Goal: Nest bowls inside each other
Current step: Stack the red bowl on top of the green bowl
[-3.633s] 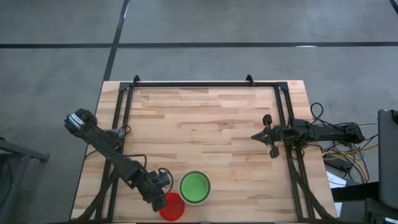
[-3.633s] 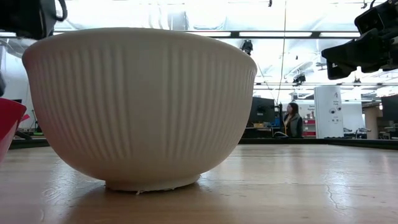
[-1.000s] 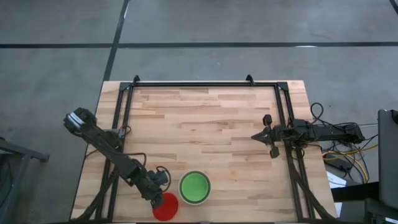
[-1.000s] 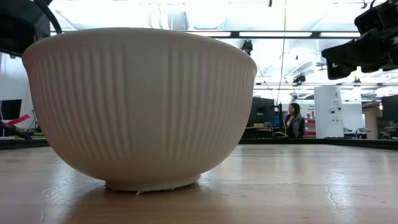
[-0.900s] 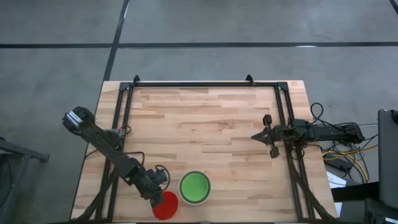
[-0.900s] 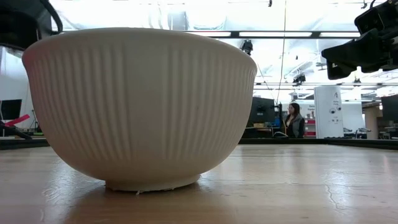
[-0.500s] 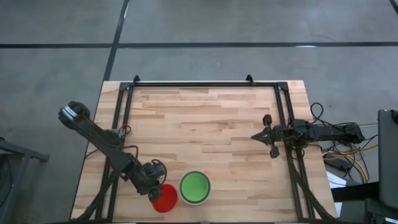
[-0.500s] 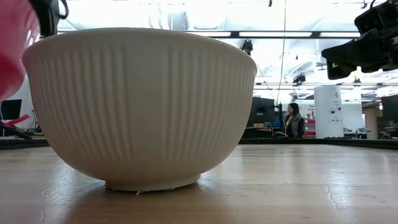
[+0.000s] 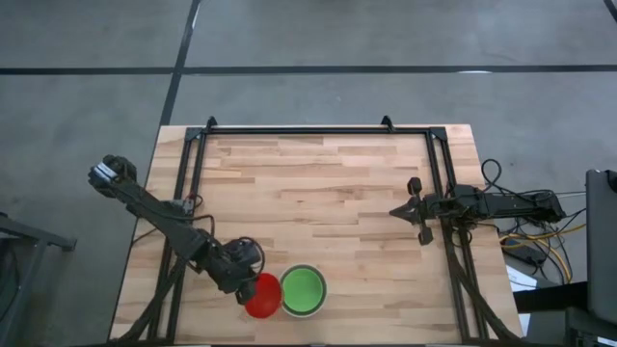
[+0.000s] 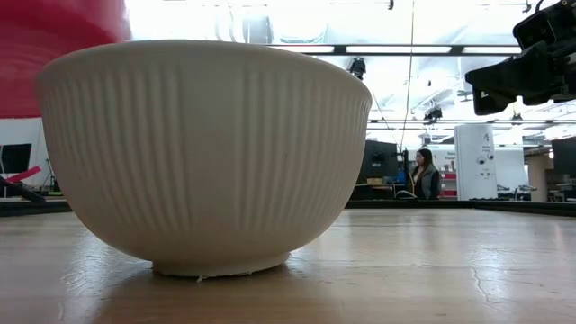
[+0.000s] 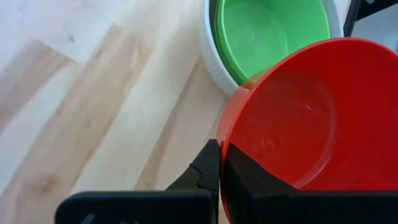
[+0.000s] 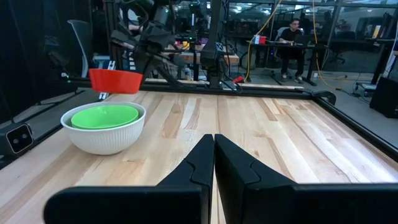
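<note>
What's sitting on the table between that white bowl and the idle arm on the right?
Nothing: from the white bowl to the right gripper there is only bare wooden table, as the high view shows.

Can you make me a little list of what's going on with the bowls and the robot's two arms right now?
red bowl: held in the air by its rim, beside the white bowl and higher than its rim
white bowl: standing on the table near its front edge
green bowl: nested inside the white bowl
left gripper: shut on the red bowl's rim
right gripper: shut, empty, waiting at the table's right side
done so far: green in white; red not yet in
</note>
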You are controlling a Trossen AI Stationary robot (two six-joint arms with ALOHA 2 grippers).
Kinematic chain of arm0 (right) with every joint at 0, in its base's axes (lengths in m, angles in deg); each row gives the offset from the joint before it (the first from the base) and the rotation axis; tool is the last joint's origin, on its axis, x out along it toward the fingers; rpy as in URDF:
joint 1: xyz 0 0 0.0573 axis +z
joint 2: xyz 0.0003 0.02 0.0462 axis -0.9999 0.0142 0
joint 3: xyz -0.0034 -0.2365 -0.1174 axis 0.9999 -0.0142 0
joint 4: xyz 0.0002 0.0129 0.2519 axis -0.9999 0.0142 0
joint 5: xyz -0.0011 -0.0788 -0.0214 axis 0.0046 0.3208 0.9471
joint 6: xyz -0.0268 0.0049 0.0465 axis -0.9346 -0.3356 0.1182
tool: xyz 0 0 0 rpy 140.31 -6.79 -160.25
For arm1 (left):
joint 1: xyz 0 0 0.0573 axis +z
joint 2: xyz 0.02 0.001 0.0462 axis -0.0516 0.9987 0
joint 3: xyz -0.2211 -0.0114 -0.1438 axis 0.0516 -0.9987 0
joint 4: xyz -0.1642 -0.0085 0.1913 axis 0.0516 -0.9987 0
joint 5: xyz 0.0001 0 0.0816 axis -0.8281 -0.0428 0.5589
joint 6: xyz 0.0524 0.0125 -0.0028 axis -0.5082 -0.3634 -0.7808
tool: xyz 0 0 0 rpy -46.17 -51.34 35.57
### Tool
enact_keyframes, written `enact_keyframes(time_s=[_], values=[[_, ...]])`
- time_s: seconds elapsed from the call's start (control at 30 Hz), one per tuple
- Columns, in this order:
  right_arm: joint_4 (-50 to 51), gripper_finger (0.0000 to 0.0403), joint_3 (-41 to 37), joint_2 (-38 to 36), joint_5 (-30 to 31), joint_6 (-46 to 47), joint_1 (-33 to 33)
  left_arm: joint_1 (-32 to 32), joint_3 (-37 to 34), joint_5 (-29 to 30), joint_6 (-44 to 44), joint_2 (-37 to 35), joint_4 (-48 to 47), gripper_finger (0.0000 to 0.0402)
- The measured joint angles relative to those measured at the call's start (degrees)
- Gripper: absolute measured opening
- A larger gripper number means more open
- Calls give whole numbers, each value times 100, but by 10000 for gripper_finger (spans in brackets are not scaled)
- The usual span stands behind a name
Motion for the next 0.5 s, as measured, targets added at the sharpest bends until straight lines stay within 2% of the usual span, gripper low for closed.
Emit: enact_keyframes(time_s=[0.5], values=[[0,9,2,0,0,0,-2,616,239,0,-542,2,-70,6]])
